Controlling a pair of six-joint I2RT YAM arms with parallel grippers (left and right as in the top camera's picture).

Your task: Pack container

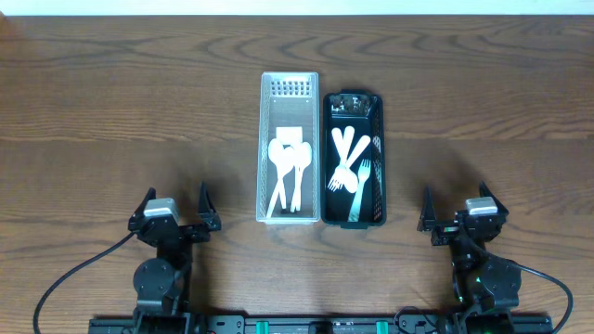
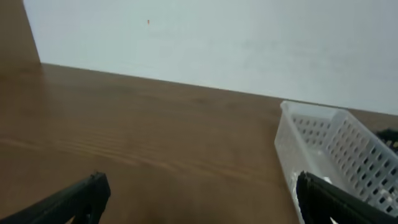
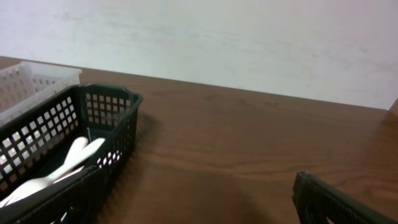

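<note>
White perforated plastic basket (image 1: 289,148) and black perforated plastic basket (image 1: 353,158) are set side by side at frame centre on the brown wooden table (image 1: 111,111), with long axes running top to bottom. White plastic spoons (image 1: 290,165) are laid lengthways in the white one, bowls toward the top. White plastic forks (image 1: 350,172) are laid lengthways in the black one. Left gripper (image 1: 176,197), lower left, and right gripper (image 1: 456,197), lower right, are spread wide with nothing held.

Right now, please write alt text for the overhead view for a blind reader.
A white basket and a black basket stand side by side on a wooden table, each holding white cutlery. The left arm and right arm sit below, jaws open.
</note>
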